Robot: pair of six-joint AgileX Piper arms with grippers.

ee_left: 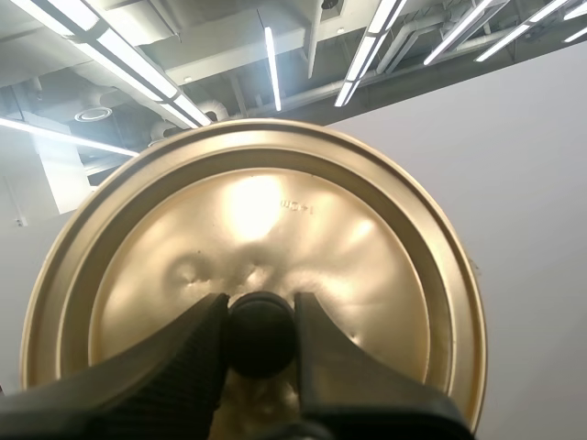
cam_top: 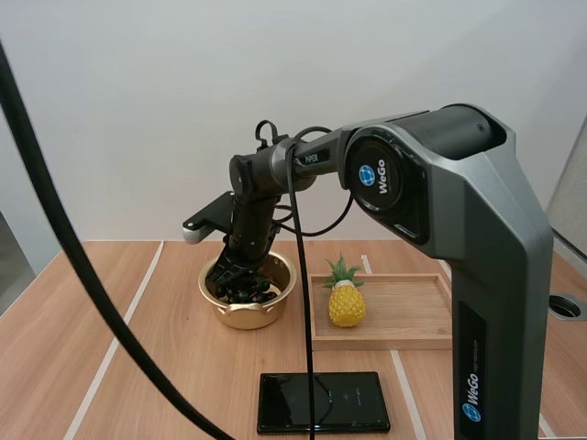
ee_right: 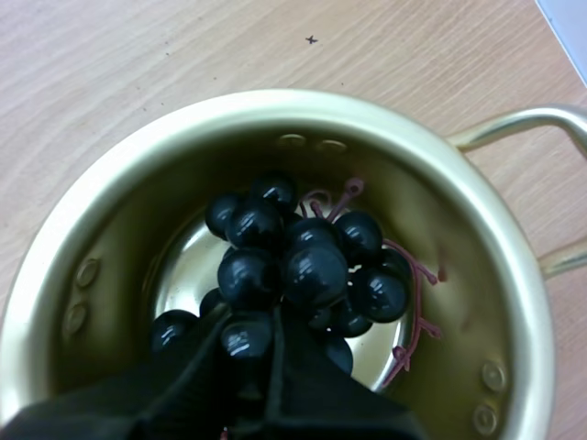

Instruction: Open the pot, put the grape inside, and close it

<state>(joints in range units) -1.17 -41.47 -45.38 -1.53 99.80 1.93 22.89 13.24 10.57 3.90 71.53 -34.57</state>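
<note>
The right gripper [ee_right: 266, 348] is down inside the pot [ee_right: 275, 99] on the worktop [ee_right: 138, 55], its fingers narrow and pinching a low berry of the bunch of grapes [ee_right: 303, 266], which lies within the pot walls near the bottom. The left gripper [ee_left: 261, 316] holds the lid [ee_left: 275, 202] by its black knob [ee_left: 261, 341], fingers closed on it. The risk, I think: if the right fingers open too little, a stem can catch and the bunch is pulled out with the arm, and the lid, held only by a small round knob, can tilt and miss the rim
</note>
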